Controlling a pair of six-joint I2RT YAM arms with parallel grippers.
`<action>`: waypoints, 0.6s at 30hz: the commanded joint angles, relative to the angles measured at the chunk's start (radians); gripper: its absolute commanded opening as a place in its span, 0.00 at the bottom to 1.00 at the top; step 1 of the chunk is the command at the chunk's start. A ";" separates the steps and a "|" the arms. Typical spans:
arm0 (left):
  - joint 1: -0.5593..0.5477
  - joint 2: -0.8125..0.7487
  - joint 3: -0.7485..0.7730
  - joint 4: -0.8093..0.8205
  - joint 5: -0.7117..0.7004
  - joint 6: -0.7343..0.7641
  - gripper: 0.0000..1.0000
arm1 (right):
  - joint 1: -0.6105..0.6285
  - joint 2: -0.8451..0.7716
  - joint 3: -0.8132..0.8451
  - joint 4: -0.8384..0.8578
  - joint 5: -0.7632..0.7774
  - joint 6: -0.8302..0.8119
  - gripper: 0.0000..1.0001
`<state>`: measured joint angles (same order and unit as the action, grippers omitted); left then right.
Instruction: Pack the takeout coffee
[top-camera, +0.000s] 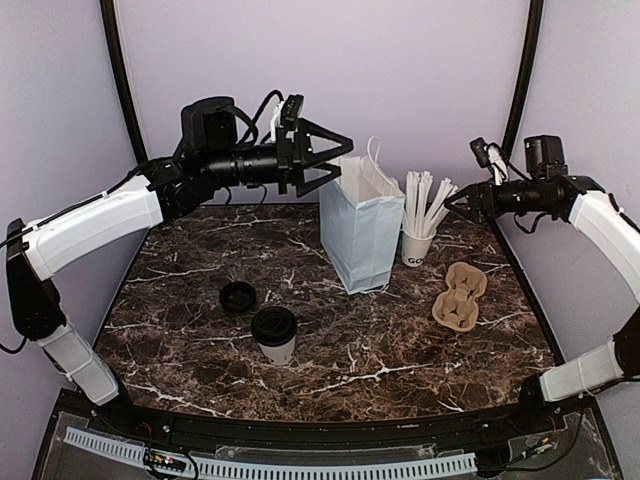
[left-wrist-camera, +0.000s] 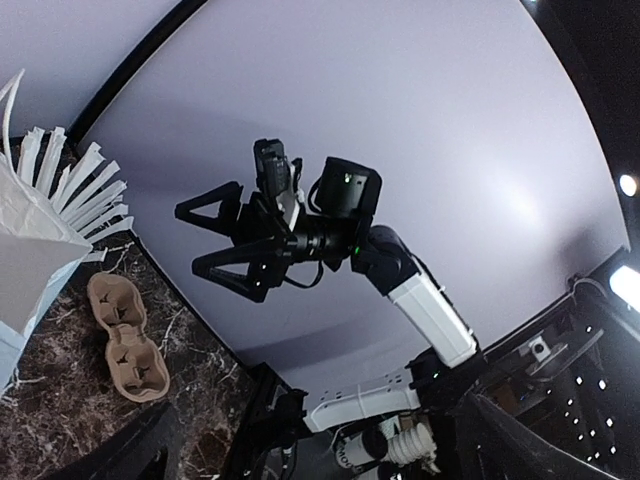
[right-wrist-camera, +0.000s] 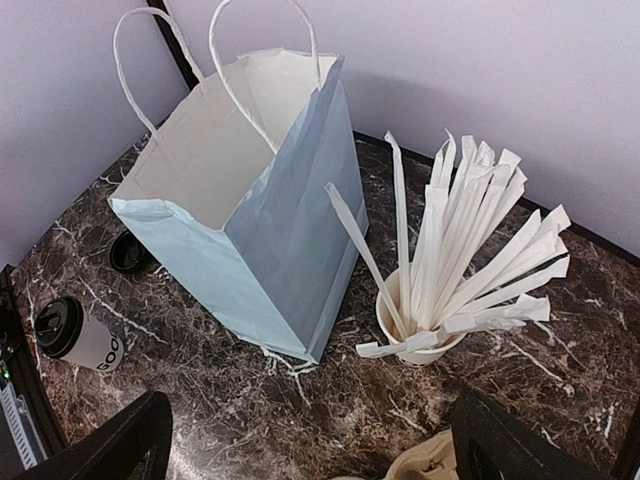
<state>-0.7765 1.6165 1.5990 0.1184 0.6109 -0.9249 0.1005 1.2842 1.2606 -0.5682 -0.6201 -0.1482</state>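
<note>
Up at the back of the dark marbled table (top-camera: 400, 370), both arms hang in the air with nothing in them. The left gripper (top-camera: 343, 162) has its jaws spread wide just beside the mouth of the tall light-blue paper bag with cord handles (top-camera: 360, 235). The right gripper (top-camera: 450, 202) is just as wide, next to the white cup of long paper-wrapped sticks (top-camera: 418, 245). The takeout coffee (top-camera: 274, 335), a small white paper cup with dark lettering and a round black lid, stands upright well below the left jaws and nearer the arm bases. A loose black plastic lid (top-camera: 238, 296) lies close by, and the brown pulp cup carrier (top-camera: 460, 295) sits beneath the right jaws. To my eye the job hasn't started, and the left arm looks better placed to fetch the cup. I'd bring those jaws down to straddle the paper wall under the lid, close gently so it doesn't buckle, keep it level, then lift it high enough to clear the bag's rim and handles.
</note>
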 joint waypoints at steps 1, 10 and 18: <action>0.008 -0.082 -0.106 -0.145 -0.091 0.329 0.99 | -0.008 -0.018 0.044 0.015 0.038 -0.009 0.99; -0.011 -0.254 -0.290 -0.640 -0.959 0.648 0.99 | -0.017 -0.023 0.121 -0.051 0.058 -0.033 0.99; 0.058 -0.337 -0.368 -0.636 -0.680 0.785 0.89 | -0.020 -0.036 0.094 -0.087 0.085 -0.079 0.99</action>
<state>-0.7246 1.3212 1.2568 -0.5106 -0.2394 -0.2749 0.0879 1.2766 1.3575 -0.6373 -0.5610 -0.1871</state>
